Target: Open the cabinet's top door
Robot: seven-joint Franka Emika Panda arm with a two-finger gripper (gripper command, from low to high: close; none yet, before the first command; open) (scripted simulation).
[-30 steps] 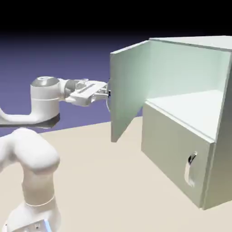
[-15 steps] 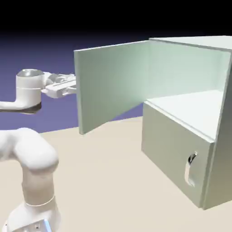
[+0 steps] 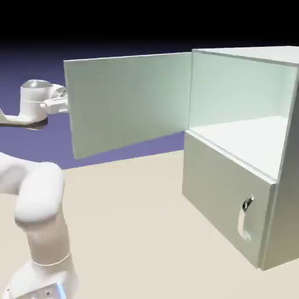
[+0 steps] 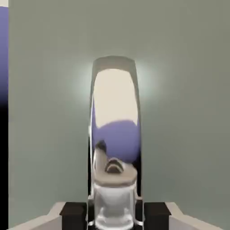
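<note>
The smooth, glossy white plastic-looking robot arm point(image 3: 40, 201) at the left of the exterior view has rounded, tubular segments, a grey cap on its upper-left joint, dark edging beneath that joint, and a light-blue strip on its lower-left base.

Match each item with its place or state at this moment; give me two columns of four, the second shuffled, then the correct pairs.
Items:
1. top door
2. lower door
3. top door's handle
4. gripper

Places or states:
A. closed, below the open compartment
B. between the two finger tips in the hand view
C. shut on a curved silver handle
D. swung wide open, reaching toward the exterior view's left

Right pairs: 1-D, 2-A, 3-B, 4-C
</note>
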